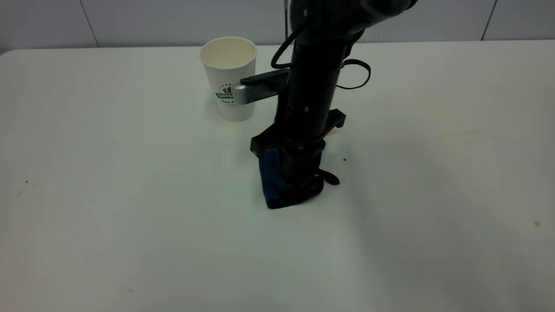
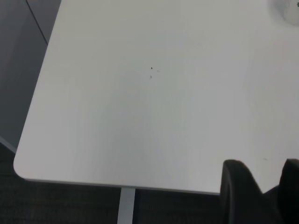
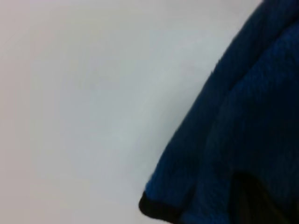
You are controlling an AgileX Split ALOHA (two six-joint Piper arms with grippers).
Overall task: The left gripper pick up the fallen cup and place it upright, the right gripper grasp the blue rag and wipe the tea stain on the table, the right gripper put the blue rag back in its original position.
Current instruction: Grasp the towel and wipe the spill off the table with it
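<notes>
The cup (image 1: 230, 78) stands upright on the table (image 1: 108, 173) at the back, mouth up, logo facing front. My right gripper (image 1: 299, 180) reaches down from above, just right of the cup and nearer the front. It is shut on the blue rag (image 1: 277, 182) and presses it on the tabletop. The rag fills the right side of the right wrist view (image 3: 243, 121), with one black finger (image 3: 254, 203) on it. A small brown patch of the tea stain (image 1: 331, 132) shows beside the arm; the rest is hidden. My left gripper (image 2: 271, 179) hangs open and empty over a table corner, out of the exterior view.
A tiny black dot (image 1: 344, 159) lies right of the rag. A small brown speck (image 1: 537, 223) lies at the far right. The table's rounded corner (image 2: 21, 170) and edge show in the left wrist view, with dark floor beyond. A grey wall runs behind the table.
</notes>
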